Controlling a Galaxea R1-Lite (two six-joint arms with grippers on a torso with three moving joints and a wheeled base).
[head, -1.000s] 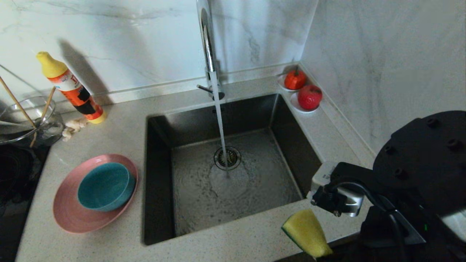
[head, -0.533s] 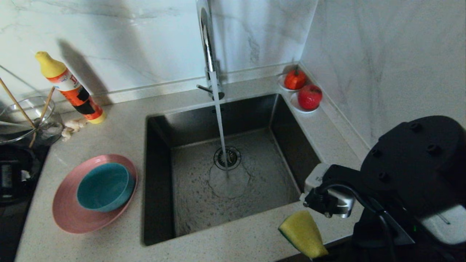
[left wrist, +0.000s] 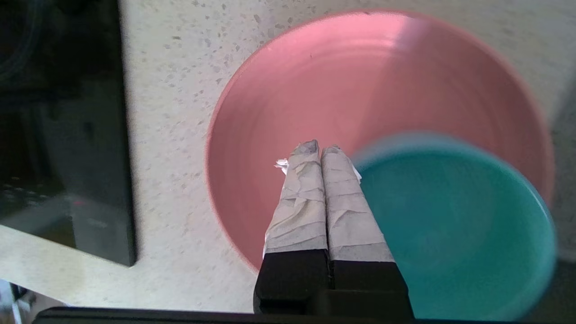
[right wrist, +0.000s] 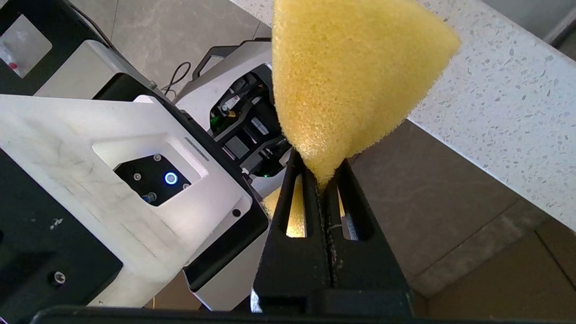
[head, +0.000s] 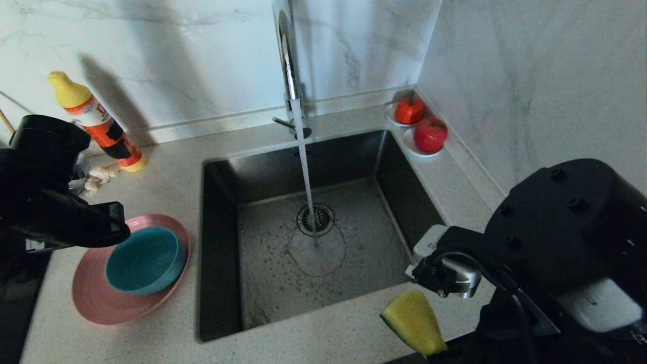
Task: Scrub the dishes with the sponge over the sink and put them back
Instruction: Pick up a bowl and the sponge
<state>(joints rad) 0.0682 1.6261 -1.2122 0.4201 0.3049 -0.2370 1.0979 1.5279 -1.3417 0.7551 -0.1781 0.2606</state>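
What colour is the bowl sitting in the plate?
Teal-blue bowl; the left wrist view shows it best.

a yellow-capped orange detergent bottle (head: 96,121) leans by the marble wall, a knobby pale ginger root beside it. two red fruits on white saucers (head: 420,129) sit in the speckled countertop's (head: 167,177) far corner.

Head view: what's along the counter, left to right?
Left end effector → plate → sink → sponge, pinched in the right end effector.
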